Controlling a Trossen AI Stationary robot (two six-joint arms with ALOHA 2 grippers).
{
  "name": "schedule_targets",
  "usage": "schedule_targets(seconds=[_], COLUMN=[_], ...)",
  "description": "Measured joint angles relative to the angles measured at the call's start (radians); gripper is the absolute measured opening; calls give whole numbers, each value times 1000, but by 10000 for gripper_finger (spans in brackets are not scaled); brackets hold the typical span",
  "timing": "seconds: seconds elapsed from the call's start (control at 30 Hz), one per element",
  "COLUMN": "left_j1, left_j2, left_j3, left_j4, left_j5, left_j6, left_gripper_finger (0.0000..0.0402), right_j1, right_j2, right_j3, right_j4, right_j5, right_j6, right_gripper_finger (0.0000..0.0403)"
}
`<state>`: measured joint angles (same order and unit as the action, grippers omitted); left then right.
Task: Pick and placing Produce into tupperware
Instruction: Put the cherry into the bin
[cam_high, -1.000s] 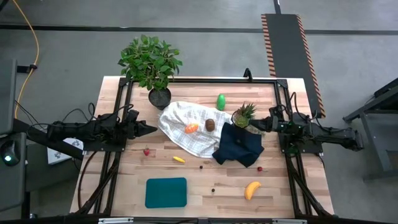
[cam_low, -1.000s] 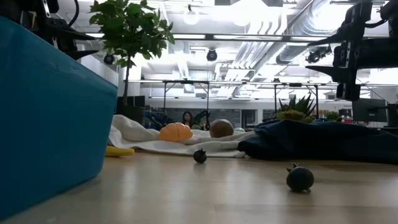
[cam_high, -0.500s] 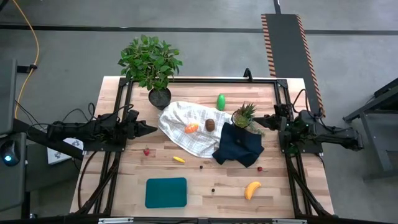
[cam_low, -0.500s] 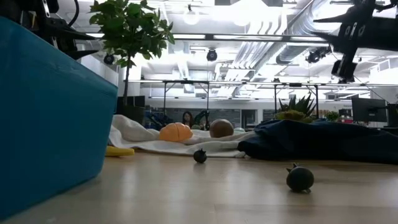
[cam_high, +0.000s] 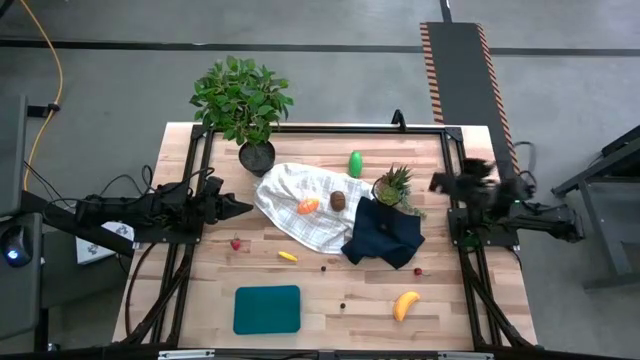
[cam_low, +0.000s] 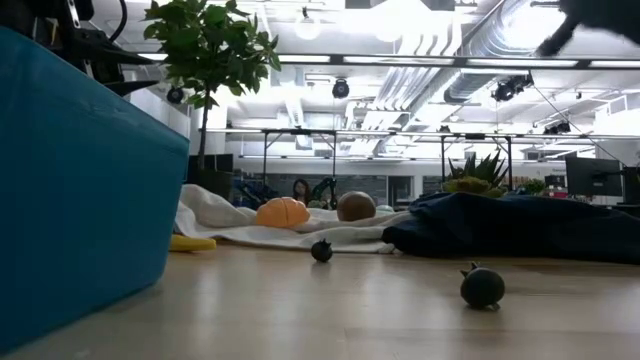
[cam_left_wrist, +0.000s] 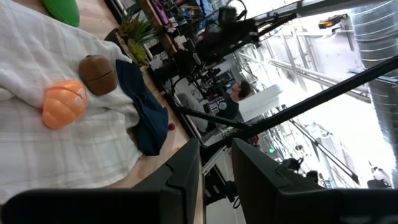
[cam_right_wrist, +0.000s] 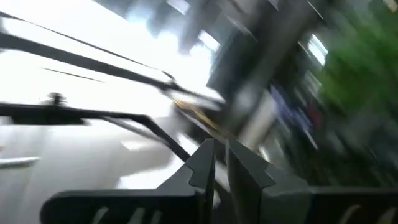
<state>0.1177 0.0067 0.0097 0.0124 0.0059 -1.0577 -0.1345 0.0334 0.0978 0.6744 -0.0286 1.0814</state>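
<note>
So the teal tupperware (cam_high: 267, 309) sits near the front edge of the table (cam_high: 330, 320), toward the left corner, and there's nothing in it, all the produce is lying outside. The left gripper (cam_high: 243, 208) is held well above the left edge of the table, pointing inward at the white cloth (cam_high: 300, 205), fingers narrow with just a slim gap and nothing between them. The right gripper (cam_high: 441, 183) is up over the right edge near the succulent (cam_high: 392, 186), and it's smeared with motion; in its own wrist view the fingers (cam_right_wrist: 202, 163) look nearly together with nothing in them. Count of stuff: two pieces on the white cloth, an orange piece (cam_high: 308, 206) and a brown kiwi ball (cam_high: 338, 200), side by side. One green piece (cam_high: 355, 163) near the back edge. One banana (cam_high: 405, 305) near the front right corner. One small yellow bit (cam_high: 287, 256) and one red strawberry (cam_high: 236, 243) on bare wood left of centre. Two tiny dark bits (cam_high: 323, 268) toward the front, plus a small red bit (cam_high: 418, 271) just off the navy cloth (cam_high: 385, 235). One potted plant (cam_high: 243, 105) at the back left corner.
</note>
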Motion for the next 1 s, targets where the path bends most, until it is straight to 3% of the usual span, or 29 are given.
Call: schedule_targets(seconds=[0.1,0.2,0.43,0.53,0.63,0.77,1.0], left_j1=[0,0,0,0,0,0,0], left_j2=[0,0,0,0,10,65,290], left_j3=[0,0,14,106,252,496,891], left_j4=[11,70,512,563,449,164,-340], left_j5=[-46,-105,-109,-108,-107,-105,-105], left_j6=[3,-47,21,141,266,376,442], left_gripper_finger=[83,83,83,83,83,83,83], right_j1=[0,0,0,0,0,0,0], right_j2=[-1,-1,15,67,139,236,426], right_j3=[0,1,80,169,290,479,827], right_j4=[201,279,93,37,-5,-121,-549], right_j5=[35,37,57,55,32,-26,-72], right_j6=[-134,-178,-200,-252,-344,-477,-621], right_gripper_finger=[36,36,37,37,37,37,37])
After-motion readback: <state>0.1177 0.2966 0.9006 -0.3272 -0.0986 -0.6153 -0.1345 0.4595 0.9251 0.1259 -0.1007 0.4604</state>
